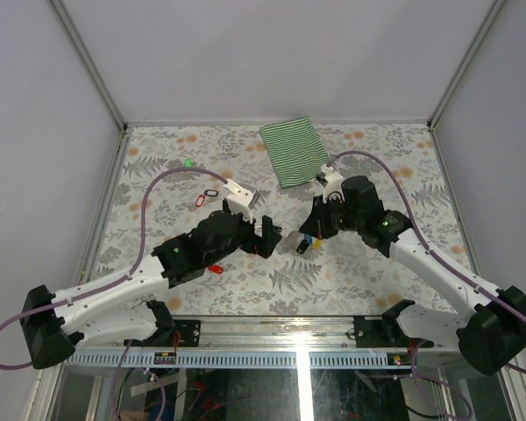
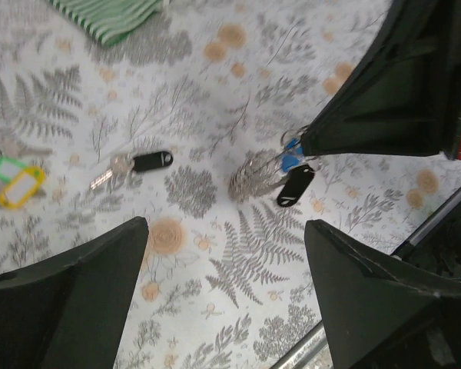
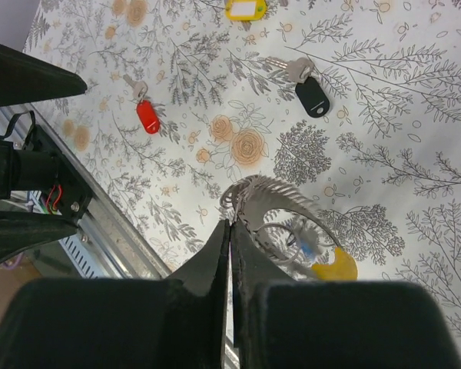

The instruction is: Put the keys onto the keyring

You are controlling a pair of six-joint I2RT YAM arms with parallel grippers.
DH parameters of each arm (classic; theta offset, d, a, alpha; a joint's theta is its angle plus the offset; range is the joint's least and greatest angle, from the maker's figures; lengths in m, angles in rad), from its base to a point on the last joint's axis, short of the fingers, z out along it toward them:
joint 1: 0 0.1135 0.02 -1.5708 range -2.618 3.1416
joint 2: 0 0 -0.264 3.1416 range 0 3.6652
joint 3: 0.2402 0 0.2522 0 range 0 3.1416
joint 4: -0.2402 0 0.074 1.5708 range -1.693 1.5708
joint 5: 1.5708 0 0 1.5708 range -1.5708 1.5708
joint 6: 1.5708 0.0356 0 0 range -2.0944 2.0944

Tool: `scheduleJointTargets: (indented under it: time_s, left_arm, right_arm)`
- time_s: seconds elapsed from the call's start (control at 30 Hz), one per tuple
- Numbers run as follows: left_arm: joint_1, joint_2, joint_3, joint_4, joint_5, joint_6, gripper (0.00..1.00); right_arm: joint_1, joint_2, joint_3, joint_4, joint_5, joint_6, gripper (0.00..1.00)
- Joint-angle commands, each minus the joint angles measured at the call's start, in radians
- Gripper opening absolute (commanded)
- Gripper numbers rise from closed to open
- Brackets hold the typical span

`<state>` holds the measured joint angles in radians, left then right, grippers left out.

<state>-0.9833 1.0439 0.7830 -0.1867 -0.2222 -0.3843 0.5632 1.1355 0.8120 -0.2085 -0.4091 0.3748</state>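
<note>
The keyring (image 3: 270,211) is a blur, pinched tight in the right gripper (image 3: 230,226), its tagged keys (image 3: 306,249) hard to make out. The left gripper (image 2: 227,227) gapes wide near it, empty.

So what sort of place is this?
Probably a lab robot cell: grey wall panels on an aluminium frame enclose a floral-covered table, left arm and right arm bolted at its near edge.
</note>
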Motion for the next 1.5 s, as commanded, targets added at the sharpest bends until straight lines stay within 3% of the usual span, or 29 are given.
scheduleJointTargets:
  time_s: [0.0,0.27,0.37,0.73,0.97,1.47]
  left_arm:
    - [-0.006,-0.071,-0.035,0.223,0.041,0.17,0.86]
    - [-0.006,-0.063,-0.039,0.363,0.139,0.387,0.77]
    - [-0.006,-0.032,-0.003,0.361,0.169,0.387,0.72]
    - [-0.006,-0.001,0.029,0.442,0.268,0.323,0.72]
    - [-0.006,0.054,0.055,0.467,0.262,0.364,0.68]
    - [-0.006,0.092,0.064,0.536,0.314,0.417,0.51]
  right_arm:
    - [0.009,-0.024,0.145,-0.134,-0.024,-0.084,0.0]
    - [0.008,-0.04,0.275,-0.231,-0.091,-0.149,0.0]
    - [0.009,-0.045,0.312,-0.25,-0.097,-0.158,0.0]
    - [0.01,-0.045,0.442,-0.31,-0.073,-0.124,0.0]
    - [0.009,-0.05,0.484,-0.311,-0.085,-0.103,0.0]
    - [0.008,-0.064,0.5,-0.306,-0.124,-0.076,0.0]
